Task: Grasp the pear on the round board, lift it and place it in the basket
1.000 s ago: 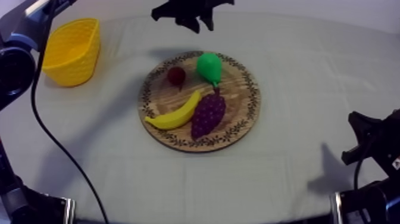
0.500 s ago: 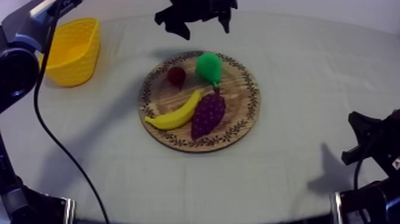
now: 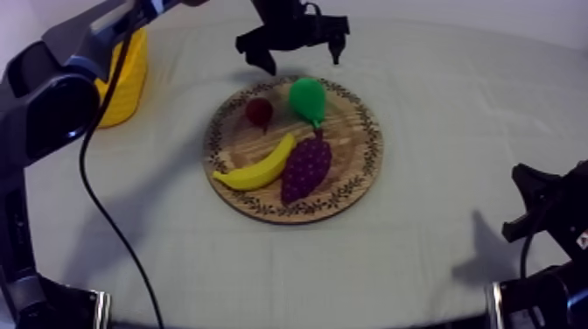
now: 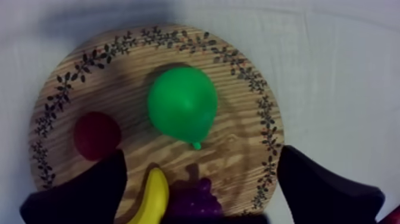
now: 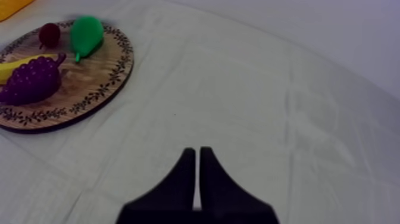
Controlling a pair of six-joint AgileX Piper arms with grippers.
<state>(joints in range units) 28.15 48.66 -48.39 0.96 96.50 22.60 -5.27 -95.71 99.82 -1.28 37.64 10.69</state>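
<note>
Hovering our open left tool (image 3: 299, 59) over the pear (image 3: 308, 99).
Its stem points at the grapes (image 3: 306, 168); right tool (image 5: 197, 154) closed.

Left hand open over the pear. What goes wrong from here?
1. The small red fruit sits close beside the pear; the open left hand may catch it on the way down and knock it across the wooden board.
2. The pear looks smooth and tapers toward the grapes; a grip near that narrow end might squeeze it out.
</note>
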